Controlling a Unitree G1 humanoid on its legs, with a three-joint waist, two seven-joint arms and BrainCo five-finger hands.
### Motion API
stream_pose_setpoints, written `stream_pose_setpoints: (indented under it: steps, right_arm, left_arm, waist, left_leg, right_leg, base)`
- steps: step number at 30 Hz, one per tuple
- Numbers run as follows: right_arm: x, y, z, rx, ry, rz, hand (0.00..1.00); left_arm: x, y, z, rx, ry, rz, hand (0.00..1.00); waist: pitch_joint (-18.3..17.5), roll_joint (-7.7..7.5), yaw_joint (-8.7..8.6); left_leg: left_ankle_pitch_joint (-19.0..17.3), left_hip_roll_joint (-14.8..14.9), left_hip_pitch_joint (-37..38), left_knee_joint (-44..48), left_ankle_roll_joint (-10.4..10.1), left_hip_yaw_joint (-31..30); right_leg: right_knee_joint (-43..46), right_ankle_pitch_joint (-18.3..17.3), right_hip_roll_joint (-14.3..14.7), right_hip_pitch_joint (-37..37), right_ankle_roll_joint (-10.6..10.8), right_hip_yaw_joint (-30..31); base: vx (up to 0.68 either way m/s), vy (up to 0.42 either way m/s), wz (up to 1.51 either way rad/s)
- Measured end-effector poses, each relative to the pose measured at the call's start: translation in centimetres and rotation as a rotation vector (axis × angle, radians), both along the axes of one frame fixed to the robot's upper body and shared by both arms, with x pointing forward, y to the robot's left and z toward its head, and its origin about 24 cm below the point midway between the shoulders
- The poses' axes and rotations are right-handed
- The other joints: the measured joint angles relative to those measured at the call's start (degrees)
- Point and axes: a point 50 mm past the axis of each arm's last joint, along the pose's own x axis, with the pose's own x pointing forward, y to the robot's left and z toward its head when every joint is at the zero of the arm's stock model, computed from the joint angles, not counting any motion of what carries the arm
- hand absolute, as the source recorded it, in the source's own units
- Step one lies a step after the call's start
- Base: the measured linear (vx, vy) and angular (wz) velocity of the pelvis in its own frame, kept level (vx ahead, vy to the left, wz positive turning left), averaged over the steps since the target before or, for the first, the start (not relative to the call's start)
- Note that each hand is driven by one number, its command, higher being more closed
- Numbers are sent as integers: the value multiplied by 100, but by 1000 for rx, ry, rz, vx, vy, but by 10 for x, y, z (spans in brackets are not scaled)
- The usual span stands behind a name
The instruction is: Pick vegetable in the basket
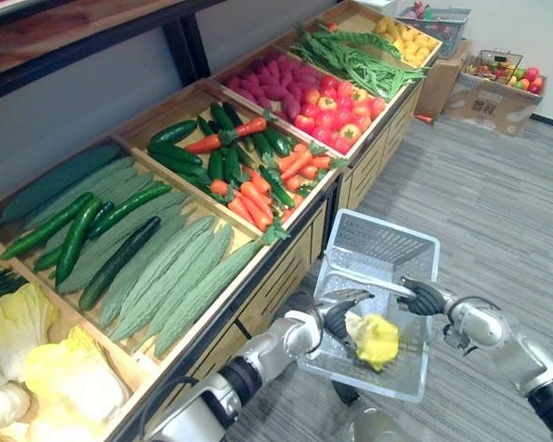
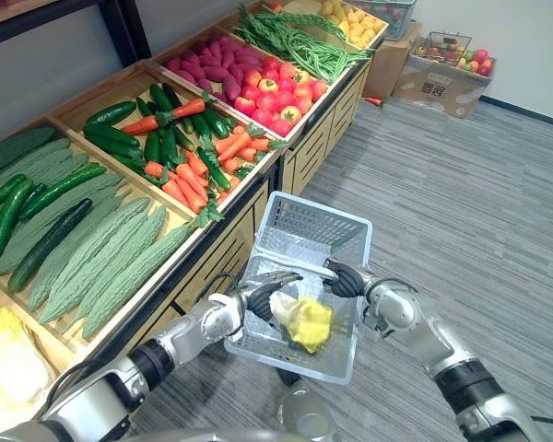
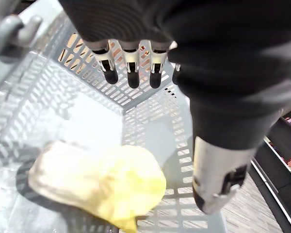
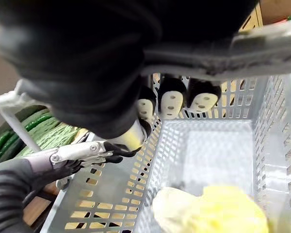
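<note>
A yellow-green napa cabbage point(image 1: 376, 339) lies on the floor of the grey plastic basket point(image 1: 387, 226), near its front end. My left hand point(image 1: 337, 309) hovers over the basket's left side, open. In the left wrist view its fingers point(image 3: 131, 74) are straight and apart from the cabbage point(image 3: 102, 182) below them. My right hand point(image 1: 422, 296) is shut on the basket's handle point(image 4: 262, 44) and holds the basket up in front of the shelf. The right wrist view shows the cabbage point(image 4: 216, 211) inside and my left hand point(image 4: 82, 155) beside the basket wall.
To the left stands a wooden display shelf point(image 1: 286, 241) with crates of cabbages point(image 1: 37, 368), bitter gourds point(image 1: 180, 276), cucumbers point(image 1: 78, 230), carrots point(image 1: 258, 180), sweet potatoes point(image 1: 272, 83), round red fruits point(image 1: 336, 106) and green beans point(image 1: 359, 60). A cardboard box point(image 1: 493, 92) sits at the far right on the grey floor.
</note>
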Motion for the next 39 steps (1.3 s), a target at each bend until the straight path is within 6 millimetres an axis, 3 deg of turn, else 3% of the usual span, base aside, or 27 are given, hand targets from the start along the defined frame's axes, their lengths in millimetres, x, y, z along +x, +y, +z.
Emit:
stream_pose_setpoints:
  steps: [6, 11, 13, 16, 20, 22, 25, 27, 28, 29, 31, 32, 34, 39]
  right_arm:
    - [-1, -2, -1, 1, 4, -9, 100]
    - [-3, -25, -7, 20, 1, -156, 100]
    - [-3, -44, -9, 12, -25, -269, 100]
    - [-7, -75, -20, 44, -27, -474, 100]
    - [-25, -106, -45, 63, 37, -701, 100]
    - [-45, -123, -61, 74, 84, -835, 100]
    - [-89, -142, -94, 120, 192, -1064, 100]
    - [-104, -144, -104, 131, 231, -1123, 100]
    - [-118, -144, -116, 152, 277, -1181, 100]
    - [-120, -144, -118, 156, 284, -1195, 100]
    - [-140, -141, -136, 201, 356, -1290, 100]
    - [-145, -139, -140, 219, 371, -1318, 100]
    - [-165, -135, -154, 270, 429, -1426, 100]
    - [-196, -133, -168, 273, 510, -1547, 100]
  left_arm:
    - [-6, -7, 2, 19, -1, -68, 0]
    - [-30, -33, 49, -149, -91, -270, 0]
    - [-54, -44, 75, -268, -90, -423, 0]
    - [-81, -45, 102, -409, -53, -560, 0]
    - [-94, -33, 126, -554, -13, -607, 0]
    - [-96, -25, 132, -614, -1, -585, 0]
    - [-94, 4, 150, -751, -34, -462, 0]
    - [-89, 20, 158, -795, -84, -378, 0]
    - [-81, 41, 162, -844, -132, -252, 0]
    - [-79, 46, 163, -852, -147, -222, 0]
    - [-66, 84, 169, -901, -288, 24, 0]
    - [-64, 93, 170, -914, -324, 84, 0]
    - [-56, 131, 164, -942, -447, 356, 0]
    - [-58, 191, 131, -935, -562, 860, 0]
  waist:
    - [0, -2, 9]
    - [-6, -28, 129]
    - [-13, -47, 257]
    - [-32, -89, 394]
    - [-175, -184, 507]
    - [-200, -191, 598]
    - [-274, -221, 812]
    - [-315, -236, 880]
    - [-433, -291, 892]
    - [-455, -266, 898]
    - [-510, -381, 908]
    - [-532, -402, 911]
    - [-570, -470, 933]
    - [-608, -456, 1054]
  left_leg:
    - [6, 4, -35, 1, 10, -128]
    - [39, 20, -197, -1, 66, -585]
    - [57, 12, -264, -3, 99, -805]
    - [52, -31, -390, -4, 125, -1142]
    - [144, -166, -642, -122, 276, -1592]
    - [273, -219, -715, -239, 342, -1833]
    - [511, -455, -902, -534, 485, -2518]
    - [629, -593, -934, -722, 517, -2762]
    - [761, -741, -1029, -908, 568, -3039]
    - [801, -776, -1029, -950, 583, -3094]
    - [1077, -1028, -1098, -1315, 643, -3523]
    - [1163, -1094, -1145, -1405, 639, -3653]
    - [1529, -1291, -1219, -1808, 666, -4118]
    - [1985, -1376, -1205, -2297, 745, -4708]
  right_leg:
    - [0, 0, -55, 42, 0, -130]
    - [0, -2, -215, 200, -2, -598]
    - [108, -3, -285, 229, -2, -852]
    - [187, -9, -421, 300, -9, -1201]
    - [279, -73, -692, 313, -23, -1724]
    - [308, -73, -829, 412, -23, -2070]
    - [325, -73, -1089, 611, -24, -2710]
    - [292, -77, -1208, 699, -30, -2953]
    - [195, -82, -1314, 777, -39, -3185]
    - [164, -84, -1333, 813, -42, -3232]
    - [-64, -167, -1465, 1011, -80, -3600]
    - [-112, -211, -1507, 1041, -73, -3688]
    - [-216, -306, -1590, 1118, -1, -4069]
    - [-288, -354, -1533, 1325, -54, -4587]
  base:
    - [-17, 8, 10]
    - [-40, -2, 45]
    - [-62, 3, 50]
    - [-92, 14, 55]
    - [-71, 9, 76]
    - [-27, 5, 92]
    - [-30, 18, 102]
    - [-10, 33, 93]
    - [-1, 32, 82]
    - [20, 15, 91]
    - [20, -7, 88]
    - [7, -19, 101]
    - [41, -46, 96]
    - [8, -16, 63]
